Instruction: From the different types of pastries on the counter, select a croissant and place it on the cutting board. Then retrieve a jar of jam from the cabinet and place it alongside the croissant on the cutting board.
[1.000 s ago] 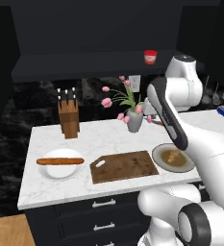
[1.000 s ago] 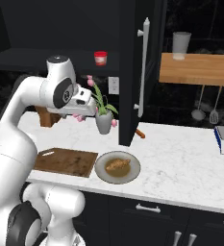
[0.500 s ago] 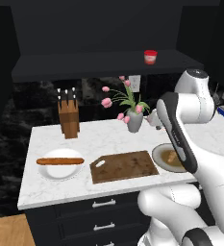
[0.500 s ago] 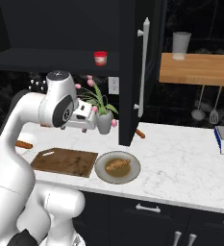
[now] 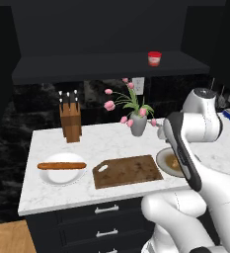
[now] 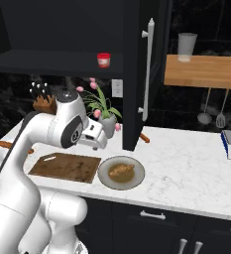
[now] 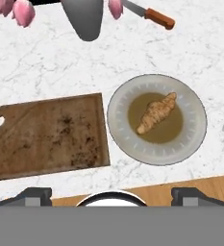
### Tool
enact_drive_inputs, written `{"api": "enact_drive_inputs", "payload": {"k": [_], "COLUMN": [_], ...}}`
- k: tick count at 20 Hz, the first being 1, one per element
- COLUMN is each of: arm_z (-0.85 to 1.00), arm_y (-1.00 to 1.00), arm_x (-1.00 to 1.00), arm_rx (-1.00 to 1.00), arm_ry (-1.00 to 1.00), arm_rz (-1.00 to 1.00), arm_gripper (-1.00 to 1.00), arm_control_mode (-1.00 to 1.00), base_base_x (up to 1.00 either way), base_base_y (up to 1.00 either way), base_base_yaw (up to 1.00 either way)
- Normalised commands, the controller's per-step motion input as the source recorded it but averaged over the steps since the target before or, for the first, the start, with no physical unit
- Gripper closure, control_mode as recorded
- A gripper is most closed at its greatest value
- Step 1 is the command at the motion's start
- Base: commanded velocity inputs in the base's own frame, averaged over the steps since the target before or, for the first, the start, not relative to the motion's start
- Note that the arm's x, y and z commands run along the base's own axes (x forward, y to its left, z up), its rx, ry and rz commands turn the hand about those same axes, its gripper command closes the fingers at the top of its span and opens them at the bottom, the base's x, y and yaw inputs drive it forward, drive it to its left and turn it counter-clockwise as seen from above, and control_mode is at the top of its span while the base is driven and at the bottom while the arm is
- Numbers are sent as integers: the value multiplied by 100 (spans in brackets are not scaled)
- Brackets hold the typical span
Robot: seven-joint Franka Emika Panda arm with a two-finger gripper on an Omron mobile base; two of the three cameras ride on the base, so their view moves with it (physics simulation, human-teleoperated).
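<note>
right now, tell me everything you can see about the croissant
The croissant is a small golden-tan pastry with a lumpy, ridged surface, tapering toward both ends. It lies flat and diagonal in the brownish centre of a round grey plate on the marble counter, just beside the wooden cutting board but not on it. It touches nothing besides the plate. The open gripper hangs above, well clear of it.

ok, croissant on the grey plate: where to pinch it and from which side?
Probably from straight above, across the thick middle of the croissant. It lies flat and loose in the dish of the grey plate, slanted in the hand view, so turn the wrist to close across its short width. The raised rim blocks a side approach. The gripper is open above the counter.
</note>
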Motion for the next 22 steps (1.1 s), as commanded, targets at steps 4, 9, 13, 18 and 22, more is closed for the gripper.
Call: {"api": "enact_drive_inputs", "payload": {"k": [4,9,13,18,22], "arm_z": [-11,-25,-10,-34,-24], "arm_y": [-59,-37,-3,-23,-34], "arm_x": [0,-1,7,21,13], "arm_rx": [7,3,0,0,1], "arm_ry": [0,0,0,0,0], "arm_rz": [-20,-20,-4,-1,0], "arm_gripper": [-100,-100,-100,-100,-100], "arm_control_mode": [-100,-100,-100,-100,-100], "base_base_x": [0,0,0,0,0], "base_base_y": [0,0,0,0,0], "base_base_yaw": [0,0,0,0,0]}}
